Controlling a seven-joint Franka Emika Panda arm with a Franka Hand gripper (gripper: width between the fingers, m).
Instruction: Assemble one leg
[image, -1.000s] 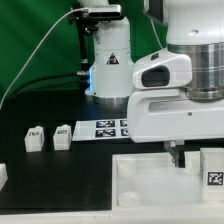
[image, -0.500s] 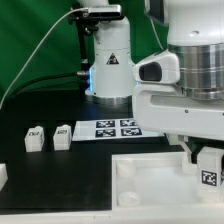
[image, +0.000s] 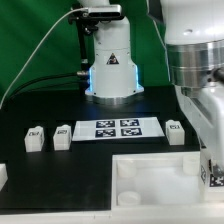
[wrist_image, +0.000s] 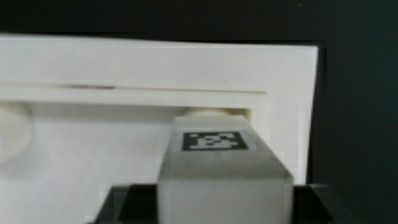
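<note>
The gripper (wrist_image: 217, 190) is clamped on the leg (wrist_image: 217, 150), whose tagged face fills the wrist view between the dark jaws. In the exterior view the gripper (image: 211, 170) sits at the frame's right edge, mostly hidden behind the arm's white body, with only a sliver of the tagged leg (image: 213, 176) showing. Directly beneath and ahead of the claw lies the white panel (image: 160, 178), and the leg's far end appears to meet the panel's raised rim (wrist_image: 160, 95); it is already seated in a corner socket. Three spare legs (image: 35, 138) (image: 63, 136) (image: 176, 131) stand well apart from the claw, beside the marker board (image: 117, 128). The step in hand is judged to be screwing. To do it well, the leg should be kept square to the socket and turned about its upright axis, letting go and regripping between turns, since any tilt could jam it or shove the panel.
</note>
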